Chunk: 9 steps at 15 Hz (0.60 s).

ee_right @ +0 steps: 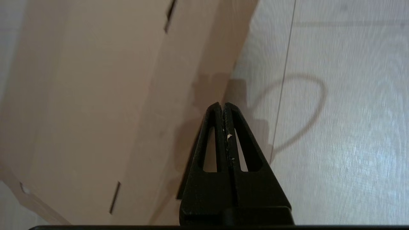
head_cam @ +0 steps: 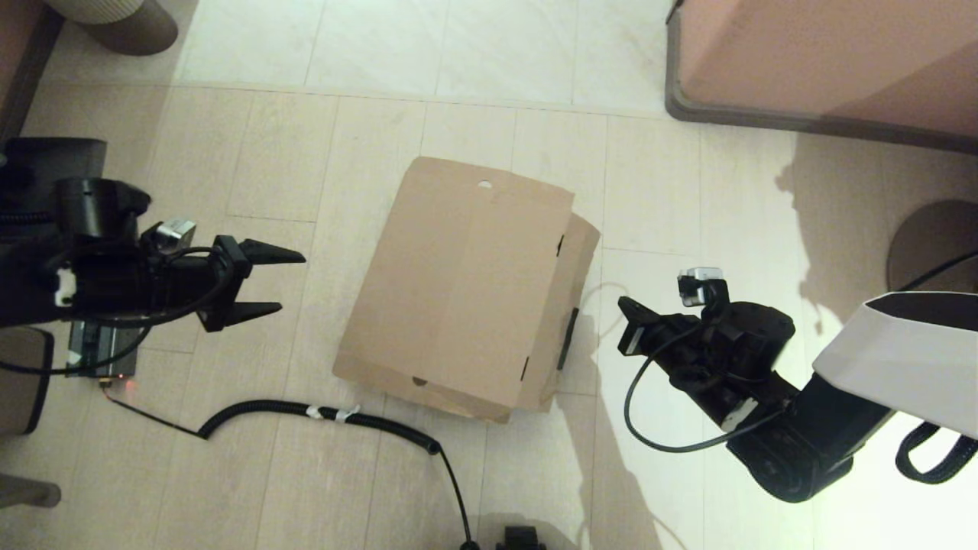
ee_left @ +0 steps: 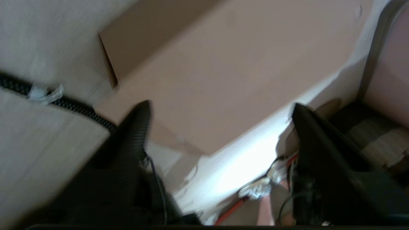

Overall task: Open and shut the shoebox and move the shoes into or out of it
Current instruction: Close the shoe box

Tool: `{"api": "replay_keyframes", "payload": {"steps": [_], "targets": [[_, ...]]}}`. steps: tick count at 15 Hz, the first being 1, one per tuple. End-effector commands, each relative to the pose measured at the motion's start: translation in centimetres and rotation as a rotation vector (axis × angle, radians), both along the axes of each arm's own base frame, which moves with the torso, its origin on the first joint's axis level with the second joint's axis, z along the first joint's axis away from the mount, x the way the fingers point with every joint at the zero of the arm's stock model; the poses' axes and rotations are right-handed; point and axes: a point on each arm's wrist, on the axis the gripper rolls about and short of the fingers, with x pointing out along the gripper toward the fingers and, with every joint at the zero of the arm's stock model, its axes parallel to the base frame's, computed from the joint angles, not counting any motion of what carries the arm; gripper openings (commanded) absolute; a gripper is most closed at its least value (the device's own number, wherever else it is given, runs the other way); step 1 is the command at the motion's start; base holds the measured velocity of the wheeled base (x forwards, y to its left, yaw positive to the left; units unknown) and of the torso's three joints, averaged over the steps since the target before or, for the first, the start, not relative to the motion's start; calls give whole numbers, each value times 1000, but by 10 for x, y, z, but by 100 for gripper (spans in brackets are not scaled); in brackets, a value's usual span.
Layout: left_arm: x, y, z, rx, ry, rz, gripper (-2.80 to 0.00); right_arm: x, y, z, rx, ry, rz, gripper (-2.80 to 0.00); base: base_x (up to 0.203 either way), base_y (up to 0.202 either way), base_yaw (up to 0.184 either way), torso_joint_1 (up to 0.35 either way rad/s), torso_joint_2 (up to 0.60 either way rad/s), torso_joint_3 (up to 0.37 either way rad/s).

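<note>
The shoebox (head_cam: 466, 286) sits shut on the tiled floor (head_cam: 649, 191), right in the middle of the head view, its plain brown lid flat across the top and a small round hole showing near the far edge. Its flap side faces the right of the frame, with a dark strip of tape (head_cam: 568, 336) along that edge.

Over at the left of the frame, the left gripper (head_cam: 275, 283) hovers beside the box, fingers spread wide apart and pointing toward it, with clear floor between the tips and the cardboard. From the left wrist view, the two dark fingers (ee_left: 135, 127) frame the box's broad top, nothing between them.

On the right, the right gripper (head_cam: 628, 325) hangs near the box's flap side, apart from it. In the right wrist view its fingers (ee_right: 223, 127) are pressed tight together, holding nothing, pointing along the floor just beside the box wall.

A black coiled cable (head_cam: 321, 412) snakes across the floor at lower centre, in front of the box, with a pale band of tape wrapped round it. A pink-brown furniture block (head_cam: 833, 61) fills the upper right corner, well apart from the box.
</note>
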Motion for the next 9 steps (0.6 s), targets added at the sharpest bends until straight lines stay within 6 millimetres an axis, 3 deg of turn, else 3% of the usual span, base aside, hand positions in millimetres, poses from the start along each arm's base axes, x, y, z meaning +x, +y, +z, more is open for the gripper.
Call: {"api": "replay_keyframes", "payload": {"steps": [1,6,9], "targets": [[22,6,-38,-22,73,7,-280,1,2,-13,-12,30,4,-280,0,0,0,0,0,0],[60,24,-101,17,128,103,-280,-8,19,-7,-8,15,50,-280,0,0,0,0,0,0],[79,19,-124,41,125,113,-280,-16,24,3,-1,-5,70,-280,0,0,0,0,0,0]]}}
